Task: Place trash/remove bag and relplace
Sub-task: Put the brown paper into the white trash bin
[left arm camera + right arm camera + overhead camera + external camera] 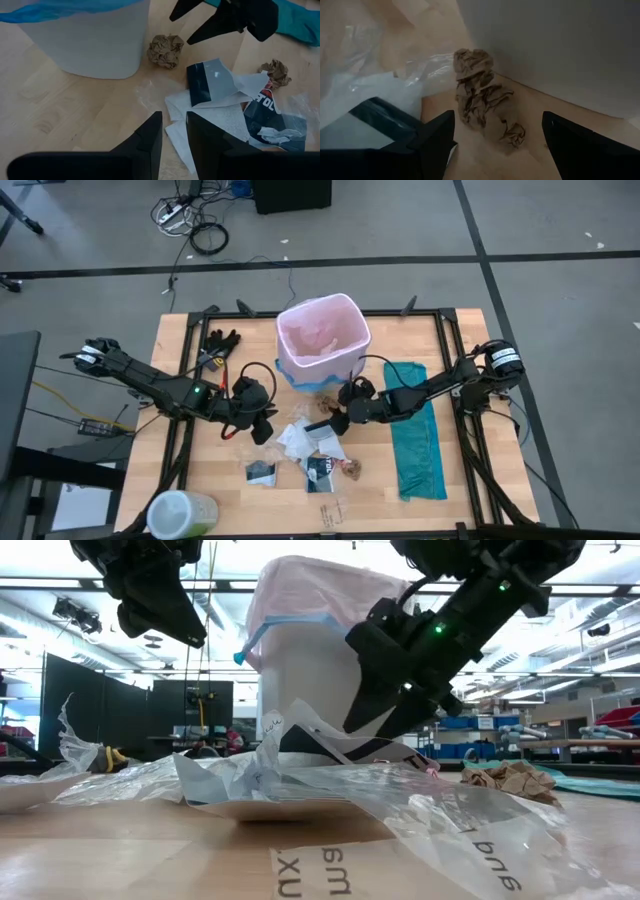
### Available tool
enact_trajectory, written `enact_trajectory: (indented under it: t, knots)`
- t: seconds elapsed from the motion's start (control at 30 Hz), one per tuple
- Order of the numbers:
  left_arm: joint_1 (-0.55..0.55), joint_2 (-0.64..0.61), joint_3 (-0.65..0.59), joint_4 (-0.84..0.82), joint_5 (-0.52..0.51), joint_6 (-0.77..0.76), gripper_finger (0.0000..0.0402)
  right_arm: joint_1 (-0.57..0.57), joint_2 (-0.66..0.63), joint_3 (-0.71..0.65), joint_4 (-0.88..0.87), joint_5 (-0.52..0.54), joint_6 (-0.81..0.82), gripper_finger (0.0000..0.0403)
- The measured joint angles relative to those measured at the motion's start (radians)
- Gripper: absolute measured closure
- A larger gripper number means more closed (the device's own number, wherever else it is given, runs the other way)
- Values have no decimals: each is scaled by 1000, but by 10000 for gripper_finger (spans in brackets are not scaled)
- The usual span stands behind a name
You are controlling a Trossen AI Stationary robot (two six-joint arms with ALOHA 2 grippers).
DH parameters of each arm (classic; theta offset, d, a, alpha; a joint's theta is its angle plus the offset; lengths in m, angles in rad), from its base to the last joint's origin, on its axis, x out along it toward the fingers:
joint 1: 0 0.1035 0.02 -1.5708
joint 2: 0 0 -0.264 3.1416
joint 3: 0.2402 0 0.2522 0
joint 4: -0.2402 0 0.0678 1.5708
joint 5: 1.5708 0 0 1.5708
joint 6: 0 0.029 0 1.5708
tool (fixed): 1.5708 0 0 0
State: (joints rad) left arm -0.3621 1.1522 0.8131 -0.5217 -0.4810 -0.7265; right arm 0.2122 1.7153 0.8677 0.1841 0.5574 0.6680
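Trash (318,448) is lying scattered on the wooden bench (460,500), between the bin's base and the near edge, around the middle of the bench. From above, roughly six pieces are showing: two crumpled white papers, two black-and-white packets, one clear wrapper near the near edge, and a crumpled brown paper ball (482,95) touching or just beside the bin's base. A second brown wad (276,72) is showing in the left wrist view. The brown ball is lying with its long axis running out from the bin wall toward the right hand.

One white bin (322,345) is standing upright near the far edge, mouth up, and the pale pink bag (322,330) is lining it, its blue band (290,622) folded over the rim.

Reaching in low from the right edge, the right arm is stretching across toward the bin's base; the right hand (497,132) is hovering with fingers spread wide apart on either side of the brown ball, not touching it. The left arm is angling in from the left edge, and the left hand (173,132) is hanging above the white papers, fingers only slightly apart, holding nothing.

One teal bag (415,435) is lying flat, long axis running from far edge to near edge, by the right edge. One black glove (220,340) is sitting near the far-left corner.
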Motion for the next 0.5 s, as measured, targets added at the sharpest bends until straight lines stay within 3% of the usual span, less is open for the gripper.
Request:
enact_trajectory:
  t: [0.23, 0.5]
  knots:
    - [0, 0, 0, 2, -23, 1, 305, -28, 1, 0, -2, -3, -31, 115]
    - [0, 0, 0, 9, -32, -10, 305, -47, 91, -1, 87, -64, -35, 115]
